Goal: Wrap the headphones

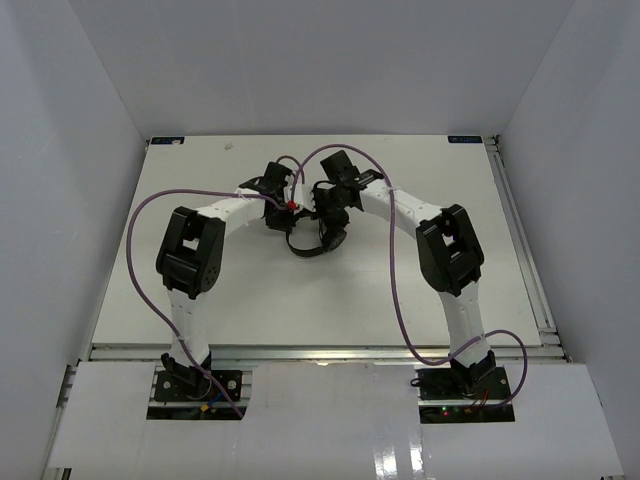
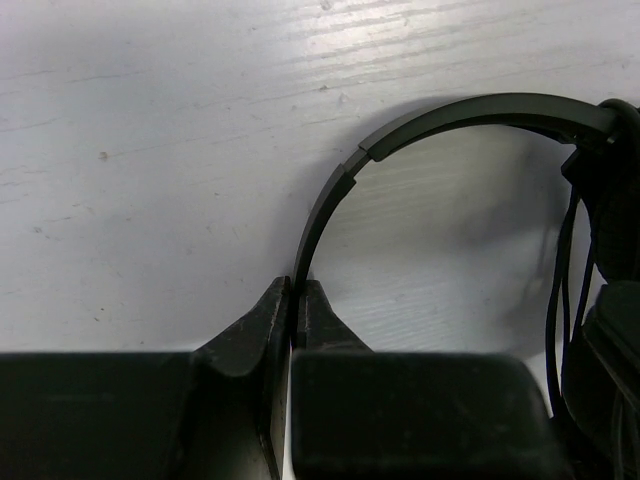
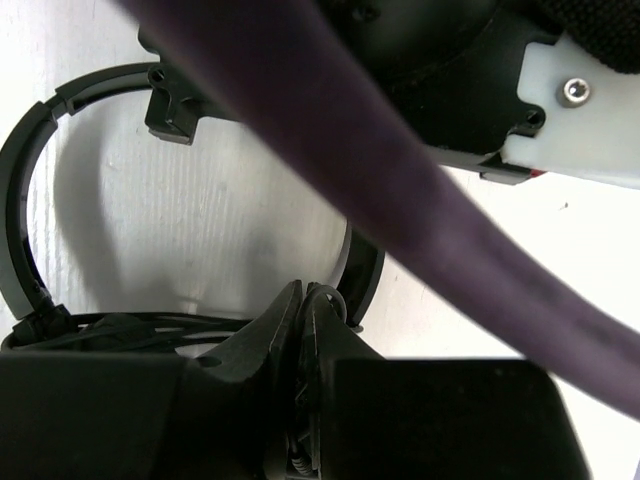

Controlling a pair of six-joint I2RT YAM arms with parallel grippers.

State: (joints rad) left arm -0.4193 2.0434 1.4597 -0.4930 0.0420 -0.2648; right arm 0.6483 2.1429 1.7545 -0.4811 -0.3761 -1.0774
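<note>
Headphones [image 1: 306,249] mid-table, arch bulging near-left, left gripper [image 2: 293,300] pinches band [image 2: 323,200], right gripper [image 3: 303,303] pinches cord [image 3: 120,325], grips resolved only in wrist views.

Seen from above, the headphones [image 1: 318,243] near the tabletop's middle are mostly hidden under the left gripper [image 1: 286,218] and right gripper [image 1: 330,212]. The left wrist picture's right edge cuts off an earcup [image 2: 614,230]. A blurred purple cable [image 3: 400,210] blocks much of the right wrist view.

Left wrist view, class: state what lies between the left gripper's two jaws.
The thin headband of the headphones, pinched there by the left gripper; the left wrist view shows it.
</note>
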